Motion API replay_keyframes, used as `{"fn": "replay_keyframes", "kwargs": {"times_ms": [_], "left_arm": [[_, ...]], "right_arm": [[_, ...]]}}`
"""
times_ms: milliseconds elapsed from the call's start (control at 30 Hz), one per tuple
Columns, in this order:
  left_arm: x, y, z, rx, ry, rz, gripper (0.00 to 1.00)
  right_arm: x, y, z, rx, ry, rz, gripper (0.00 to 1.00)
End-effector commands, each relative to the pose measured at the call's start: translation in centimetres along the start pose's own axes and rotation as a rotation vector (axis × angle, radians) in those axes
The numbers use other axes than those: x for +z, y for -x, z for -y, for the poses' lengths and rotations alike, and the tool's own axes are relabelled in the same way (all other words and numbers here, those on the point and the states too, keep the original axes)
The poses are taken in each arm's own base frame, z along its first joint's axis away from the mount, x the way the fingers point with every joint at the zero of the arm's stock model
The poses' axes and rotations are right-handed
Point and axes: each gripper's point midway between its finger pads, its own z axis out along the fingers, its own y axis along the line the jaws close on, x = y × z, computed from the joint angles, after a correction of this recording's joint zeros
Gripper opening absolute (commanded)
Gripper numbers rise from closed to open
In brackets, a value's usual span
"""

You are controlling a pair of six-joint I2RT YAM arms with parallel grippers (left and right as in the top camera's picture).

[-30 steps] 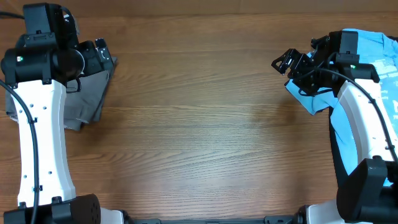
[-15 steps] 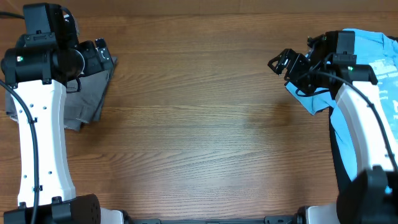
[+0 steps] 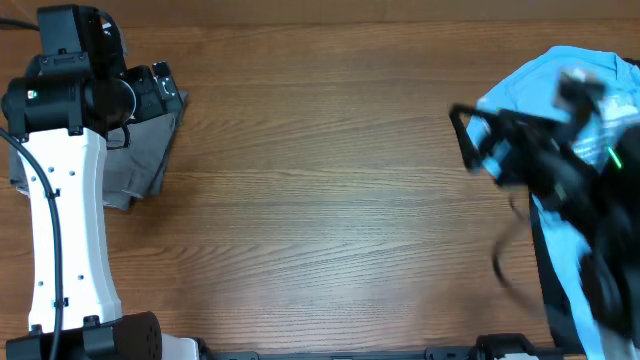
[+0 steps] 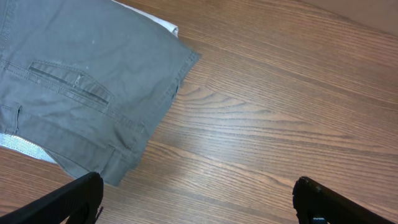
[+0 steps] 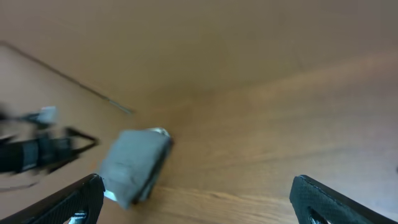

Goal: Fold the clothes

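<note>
table [image 3: 330, 200]: broad bare wood through the middle, from the left garment to the right one. the overhead view cuts off only the right garment, at its right edge.

dark grey shorts [image 3: 150, 150] lie flat at the far left, partly under the left arm. in the left wrist view the shorts [image 4: 93, 74] fill the upper left, slit pocket [image 4: 68, 87] up and one corner pointing to the open wood. a pale cloth [image 4: 155, 18] shows from under their edges.

light blue t-shirt [image 3: 540, 80] lies spread flat at the far right edge.

count: two arms, two grippers, one pair of grey shorts, one blue t-shirt, one pale cloth.

left gripper [image 4: 198, 182]: fingers spread wide, nothing between them, above bare wood just beside the shorts' edge.

right gripper [image 5: 198, 183]: fingers spread wide and empty. its camera looks across the table at the shorts [image 5: 134, 163], well apart.

against half a second ago: the right arm has swung and is now motion-blurred, leaving more of the t-shirt uncovered. left arm and shorts are unchanged.
</note>
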Motion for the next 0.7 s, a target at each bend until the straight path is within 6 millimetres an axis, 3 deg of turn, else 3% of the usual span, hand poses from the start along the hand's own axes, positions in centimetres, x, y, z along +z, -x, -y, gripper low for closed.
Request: {"fn": "replay_keyframes", "kwargs": {"times_ms": [0,200,333,500,667], "left_arm": [[0.0,0.2,0.1,0.023,0.004,0.003,1.0],[0.0,0.2,0.1,0.022,0.004,0.003,1.0],[0.0,0.2,0.1,0.022,0.004,0.003,1.0],[0.0,0.2,0.1,0.023,0.004,0.003,1.0],[0.0,0.2,0.1,0.023,0.004,0.003,1.0]], "right_arm": [[-5.7,0.4,-2.8,-0.063,0.029,0.133,1.0],[-14.1,-2.4,-4.4,-0.123,0.033,0.306,1.0],[-17.1,-4.5,-3.6,-0.138,0.015,0.394,1.0],[-17.2,-6.9,-0.9,-0.126,-0.027,0.425,1.0],[-13.9,-9.2,2.7,-0.117,-0.062,0.444,1.0]]}}
